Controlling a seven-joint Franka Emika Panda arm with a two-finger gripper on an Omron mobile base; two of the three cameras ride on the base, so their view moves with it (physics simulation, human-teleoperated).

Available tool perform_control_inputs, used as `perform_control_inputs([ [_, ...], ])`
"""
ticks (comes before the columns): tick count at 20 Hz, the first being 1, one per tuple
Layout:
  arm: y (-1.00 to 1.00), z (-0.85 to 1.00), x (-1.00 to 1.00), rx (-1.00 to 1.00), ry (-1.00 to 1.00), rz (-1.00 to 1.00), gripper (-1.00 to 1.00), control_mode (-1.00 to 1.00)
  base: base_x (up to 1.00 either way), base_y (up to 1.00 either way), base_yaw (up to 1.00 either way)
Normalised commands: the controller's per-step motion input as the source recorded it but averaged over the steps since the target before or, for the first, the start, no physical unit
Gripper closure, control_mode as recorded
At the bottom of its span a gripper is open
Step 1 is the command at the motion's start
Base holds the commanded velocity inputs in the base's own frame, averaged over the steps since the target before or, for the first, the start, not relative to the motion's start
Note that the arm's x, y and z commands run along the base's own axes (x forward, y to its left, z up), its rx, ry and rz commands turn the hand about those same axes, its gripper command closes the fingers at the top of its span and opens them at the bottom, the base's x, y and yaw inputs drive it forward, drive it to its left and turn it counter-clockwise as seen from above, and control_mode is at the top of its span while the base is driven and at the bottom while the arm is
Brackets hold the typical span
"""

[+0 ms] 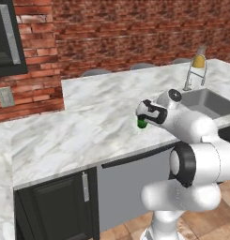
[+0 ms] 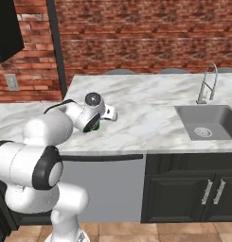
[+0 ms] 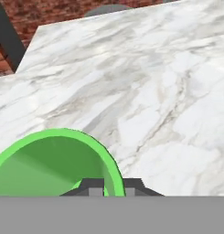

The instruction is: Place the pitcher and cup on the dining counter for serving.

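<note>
The gripper (image 3: 114, 186) is closed down on the rim of the cup (image 3: 58, 162); in the hand view one dark fingertip (image 3: 96, 187) sits inside the bright green wall and the other just outside it, with the wall pinched narrowly between them; the cup's open mouth faces the camera and its inside shows as a darker green; in the left base view the cup (image 1: 141, 123) is only a small green patch under the dark hand, low over the dining counter (image 1: 88, 117), and whether its base touches the marble or hangs just above it cannot be told from here; in the right base view the cup (image 2: 95, 126) peeks out green beneath the wrist, near the front edge of the dining counter (image 2: 146, 113), well to the left of the steel sink (image 2: 209, 120); the arched faucet (image 2: 208, 82) rises behind that sink; the pitcher (image 1: 198, 59) stands upright at the far end of the marble, behind the faucet (image 1: 195, 77), orange liquid in its glass body, well apart from the cup; a brick wall (image 2: 136, 33) runs behind the counter.
</note>
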Motion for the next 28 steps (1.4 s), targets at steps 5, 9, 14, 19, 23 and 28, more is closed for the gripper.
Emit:
perform_control_inputs([
  [5,0.01,0.62,-0.79,-0.04,-0.02,0.01,1.00,-1.00,0.00,0.00,0.00],
  [9,0.25,0.65,-0.13,-0.09,0.13,0.00,1.00,-1.00,0.00,0.00,0.00],
  [14,0.36,0.59,0.00,-0.11,0.21,0.00,1.00,-1.00,0.00,0.00,0.00],
  [19,0.05,0.11,0.00,-0.02,0.04,0.00,1.00,1.00,-0.26,0.04,0.00],
  [23,0.00,0.00,0.00,0.00,0.00,0.00,1.00,1.00,-0.96,-0.09,0.00],
  [28,0.00,0.00,0.00,0.00,0.00,0.00,1.00,1.00,-0.98,-0.46,-0.10],
])
